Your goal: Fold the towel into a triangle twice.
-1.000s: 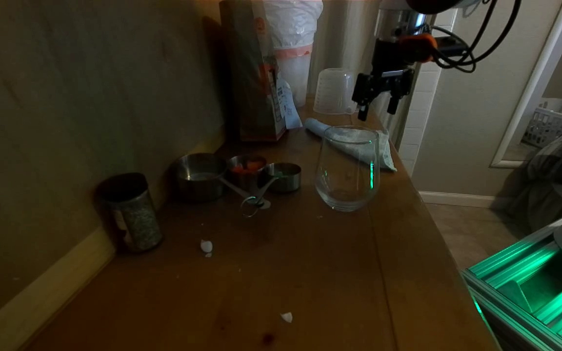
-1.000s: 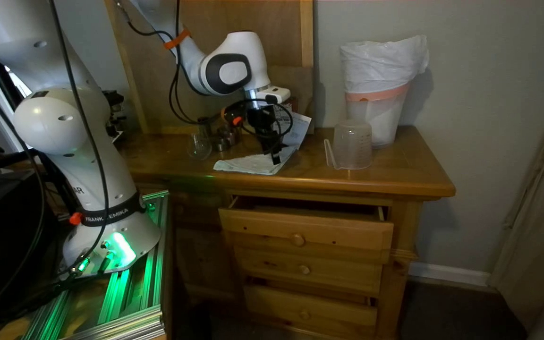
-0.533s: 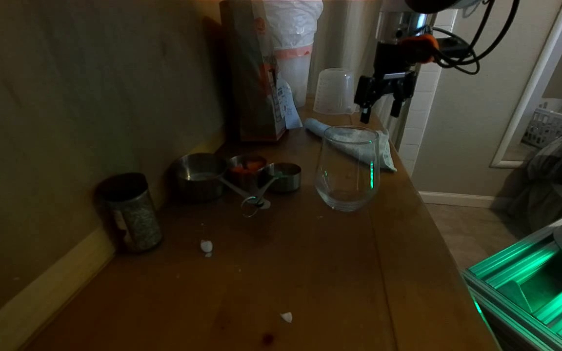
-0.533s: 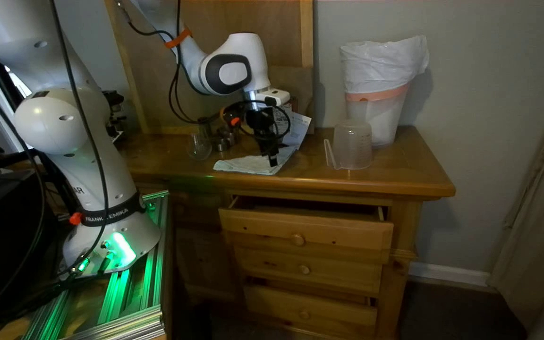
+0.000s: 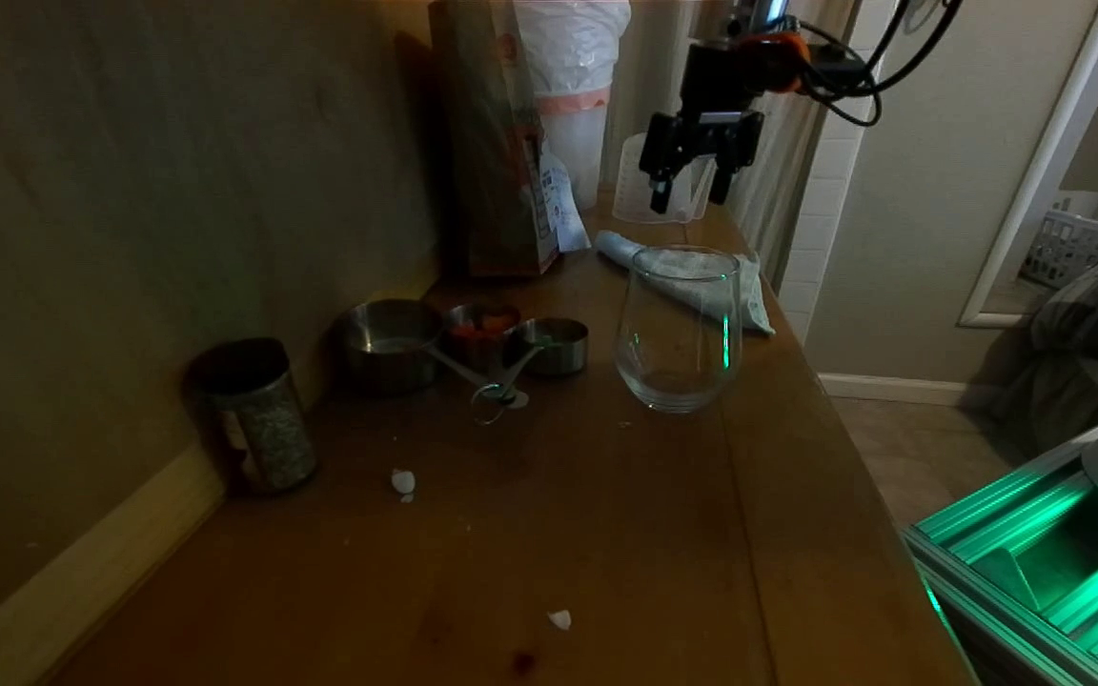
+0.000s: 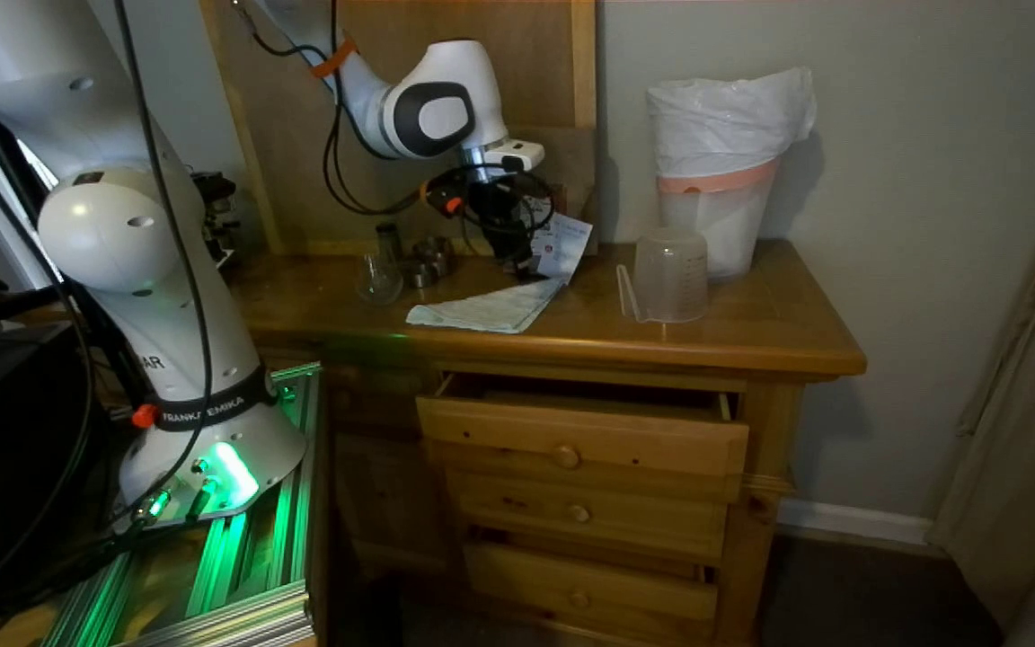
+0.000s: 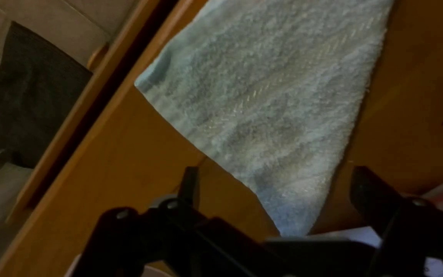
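**Jaws spread above the terry towel (image 7: 275, 96)**

Your gripper (image 5: 690, 198) hangs with its two fingers (image 7: 190, 184) well apart. The single towel lies on the wooden desk (image 6: 751, 310), below the jaws; in the wrist view you see its narrow end between the fingers. Only that view resolves its fluffy pile and woven band. Only an exterior view shows you red contents (image 5: 482, 326) in one of three metal measuring cups (image 5: 487, 353). These and one stemless glass (image 5: 678, 372) stand well apart from the jaws. Below jaw level, an exterior view shows three wooden drawers (image 6: 571, 517).
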`<move>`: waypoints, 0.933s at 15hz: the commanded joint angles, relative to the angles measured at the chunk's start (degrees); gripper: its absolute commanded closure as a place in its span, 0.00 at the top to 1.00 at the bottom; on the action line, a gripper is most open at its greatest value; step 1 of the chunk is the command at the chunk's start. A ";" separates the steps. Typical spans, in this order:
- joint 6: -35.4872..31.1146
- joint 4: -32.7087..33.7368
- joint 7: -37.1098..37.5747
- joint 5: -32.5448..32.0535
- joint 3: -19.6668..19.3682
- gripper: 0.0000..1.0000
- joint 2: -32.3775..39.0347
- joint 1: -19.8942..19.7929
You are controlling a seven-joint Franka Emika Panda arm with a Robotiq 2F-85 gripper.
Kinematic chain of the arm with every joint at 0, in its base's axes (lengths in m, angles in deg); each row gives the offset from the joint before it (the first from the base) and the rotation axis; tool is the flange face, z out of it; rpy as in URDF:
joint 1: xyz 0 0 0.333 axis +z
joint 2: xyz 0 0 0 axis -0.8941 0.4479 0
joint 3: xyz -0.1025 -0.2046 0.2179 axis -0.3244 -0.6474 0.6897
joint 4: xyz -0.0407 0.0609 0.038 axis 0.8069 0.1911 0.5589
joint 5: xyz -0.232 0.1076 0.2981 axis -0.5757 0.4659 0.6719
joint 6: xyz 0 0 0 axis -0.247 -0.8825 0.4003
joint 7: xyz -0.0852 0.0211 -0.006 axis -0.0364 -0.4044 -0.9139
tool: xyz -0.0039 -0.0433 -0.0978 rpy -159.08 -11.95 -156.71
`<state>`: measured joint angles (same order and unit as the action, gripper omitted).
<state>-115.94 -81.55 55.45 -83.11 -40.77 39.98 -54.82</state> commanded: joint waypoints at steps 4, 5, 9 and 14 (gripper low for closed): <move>-0.78 9.56 -3.48 2.97 1.01 1.00 8.55 1.64; -0.97 10.76 -3.63 2.89 1.06 1.00 9.96 1.72; -2.20 14.58 -3.87 1.26 0.78 1.00 14.96 1.88; -3.88 17.11 -4.63 0.56 -0.07 0.68 19.11 2.00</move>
<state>-118.58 -66.77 52.03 -82.37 -40.00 56.10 -53.26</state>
